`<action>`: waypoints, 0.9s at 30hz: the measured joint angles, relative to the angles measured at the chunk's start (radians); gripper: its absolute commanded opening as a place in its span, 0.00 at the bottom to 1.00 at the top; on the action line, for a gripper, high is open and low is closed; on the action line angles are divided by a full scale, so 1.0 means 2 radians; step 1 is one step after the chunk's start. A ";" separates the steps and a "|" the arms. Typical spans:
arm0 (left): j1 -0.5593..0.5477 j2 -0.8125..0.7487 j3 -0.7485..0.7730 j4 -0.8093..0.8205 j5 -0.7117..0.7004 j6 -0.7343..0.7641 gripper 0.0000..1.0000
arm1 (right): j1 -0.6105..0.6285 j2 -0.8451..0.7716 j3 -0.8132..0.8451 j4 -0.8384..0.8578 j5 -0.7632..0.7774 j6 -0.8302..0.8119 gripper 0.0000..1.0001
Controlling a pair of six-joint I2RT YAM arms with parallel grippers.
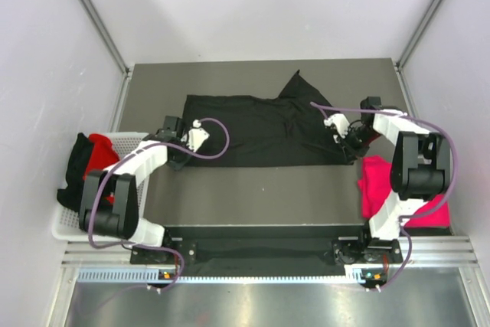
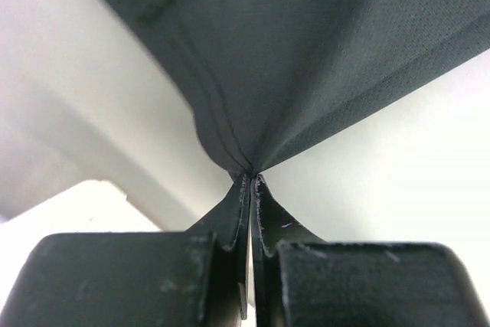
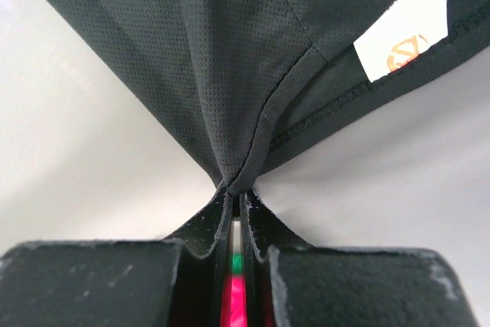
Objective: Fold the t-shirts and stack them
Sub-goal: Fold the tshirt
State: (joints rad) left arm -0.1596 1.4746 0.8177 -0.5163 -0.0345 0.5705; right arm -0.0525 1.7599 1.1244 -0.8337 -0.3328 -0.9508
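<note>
Black t-shirt [image 1: 260,132] is spread out mid table [image 1: 268,189]. Left gripper [image 2: 251,178] is clamped on its left edge, jaws pinched tight on cloth. Right gripper [image 3: 236,189] is likewise closed on a seam near the white tag [image 3: 402,32]. Pink t-shirt [image 1: 379,181] is bunched by the right arm. Red t-shirt [image 1: 101,151] is seen in the white basket [image 1: 65,223], left.

White shells and black joints clad the left arm [image 1: 145,158] and right arm [image 1: 383,216]. Purple cables [image 1: 227,139] loop along both; the black fingers [image 3: 203,227] are scuffed.
</note>
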 measured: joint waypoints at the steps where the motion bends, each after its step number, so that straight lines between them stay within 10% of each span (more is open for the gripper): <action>1: 0.000 -0.014 -0.003 -0.007 -0.001 0.002 0.00 | -0.002 -0.004 -0.002 -0.008 0.000 -0.003 0.01; 17: 0.000 -0.112 -0.023 -0.074 -0.003 0.005 0.00 | -0.005 -0.072 -0.039 -0.102 -0.014 -0.034 0.11; 27: 0.000 -0.152 -0.017 -0.122 -0.004 0.002 0.32 | -0.006 -0.072 -0.020 -0.178 -0.020 -0.062 0.25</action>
State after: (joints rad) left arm -0.1596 1.1698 0.7841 -0.7605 -0.0422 0.5755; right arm -0.0639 1.6161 1.0851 -1.1896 -0.3729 -1.0740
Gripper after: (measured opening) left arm 0.284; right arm 0.244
